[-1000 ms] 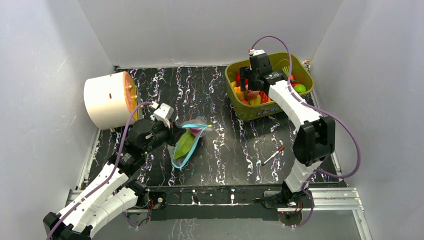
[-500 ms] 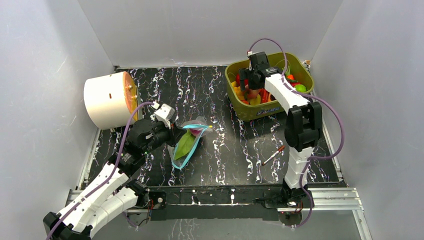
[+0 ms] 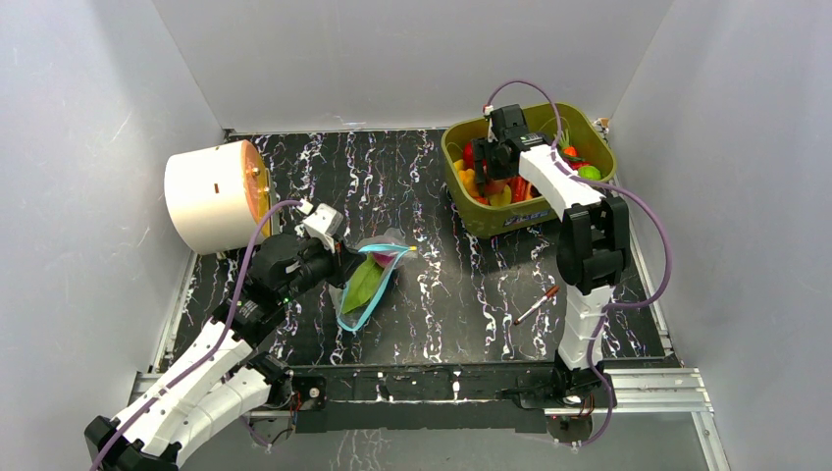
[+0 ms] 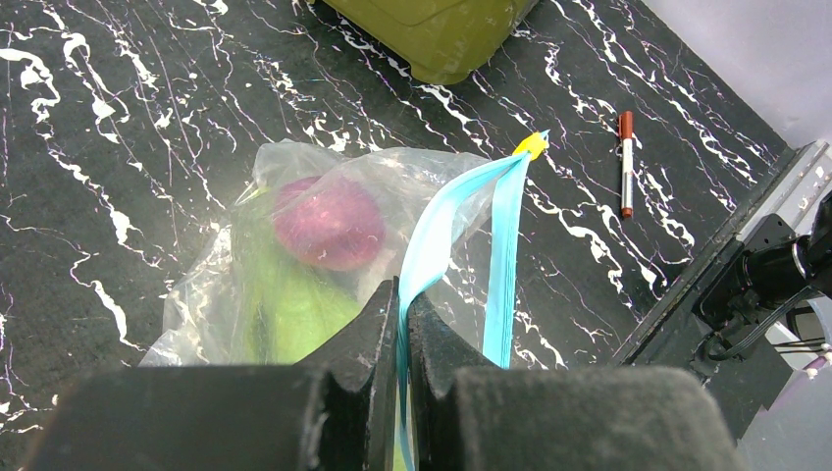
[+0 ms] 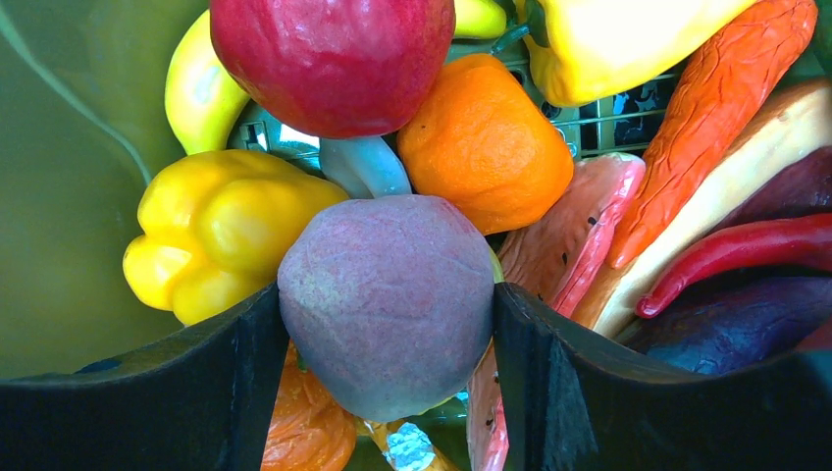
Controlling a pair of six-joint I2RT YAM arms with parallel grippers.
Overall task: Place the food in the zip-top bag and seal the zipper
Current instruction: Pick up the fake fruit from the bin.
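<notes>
Clasps between wide-set fingers of the right gripper (image 5: 388, 329) a dull purple round toy vegetable (image 5: 388, 285) inside the olive-green plastic tub (image 5: 59, 147) — likely light, hard, slippery, best taken across its middle — and pinches tight in the left gripper (image 4: 402, 304) the light-blue zipper (image 4: 432, 245) of the clear floppy bag (image 4: 201, 294).

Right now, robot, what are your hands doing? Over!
Left hand shut on zipper, bag mouth open. Right hand straddles purplish food in tub, grip unsure. Pen clear of bag.

The left arm (image 3: 191, 391) and right arm (image 3: 561, 191) are white-shelled, black-jointed, trailing purple cables (image 3: 669, 263).
</notes>
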